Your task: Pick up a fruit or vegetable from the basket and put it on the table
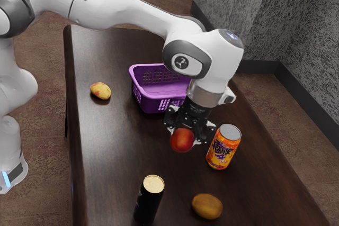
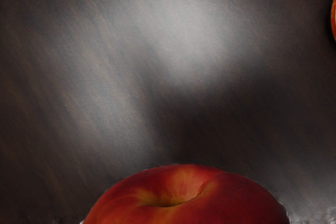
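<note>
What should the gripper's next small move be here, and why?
Probably a gentle lowering, then release: the gripper holds the red fruit between its fingers, outside the purple basket and over the table. I'd descend straight, since the orange can stands close by.

Pretty plain room tbh: a dark wood table (image 1: 122, 157) with rounded corners and a soft shine on its grain, brownish patterned floor (image 1: 45, 67), and speckled gray walls (image 1: 307, 56) with a dark baseboard (image 1: 312, 109) running along the bottom.
</note>
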Robot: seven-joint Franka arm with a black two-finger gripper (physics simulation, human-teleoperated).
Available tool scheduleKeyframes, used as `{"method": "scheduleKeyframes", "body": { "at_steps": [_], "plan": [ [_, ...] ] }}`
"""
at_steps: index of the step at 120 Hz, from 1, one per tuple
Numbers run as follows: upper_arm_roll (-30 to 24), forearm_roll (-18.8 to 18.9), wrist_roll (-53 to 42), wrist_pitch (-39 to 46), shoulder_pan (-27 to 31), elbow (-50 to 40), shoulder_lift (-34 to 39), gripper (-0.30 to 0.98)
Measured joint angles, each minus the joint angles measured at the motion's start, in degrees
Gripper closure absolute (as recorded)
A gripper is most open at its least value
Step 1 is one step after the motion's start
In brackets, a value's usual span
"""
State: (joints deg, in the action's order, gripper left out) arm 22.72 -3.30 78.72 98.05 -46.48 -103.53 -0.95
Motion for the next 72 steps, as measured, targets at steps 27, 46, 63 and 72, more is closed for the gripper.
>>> {"method": "scheduleKeyframes", "body": {
  "at_steps": [27,46,63,72],
  "plan": [
    [0.9,-2.8,-0.6,1.1,4.9,-1.5,-0.1,0.11],
    [0.9,-3.2,-1.0,1.6,16.3,-1.1,0.0,0.04],
    [-2.0,-0.2,-4.4,1.9,30.5,8.7,0.7,0.01],
    [-4.6,2.7,-8.3,2.1,38.9,12.0,1.2,0.01]
  ]
}}
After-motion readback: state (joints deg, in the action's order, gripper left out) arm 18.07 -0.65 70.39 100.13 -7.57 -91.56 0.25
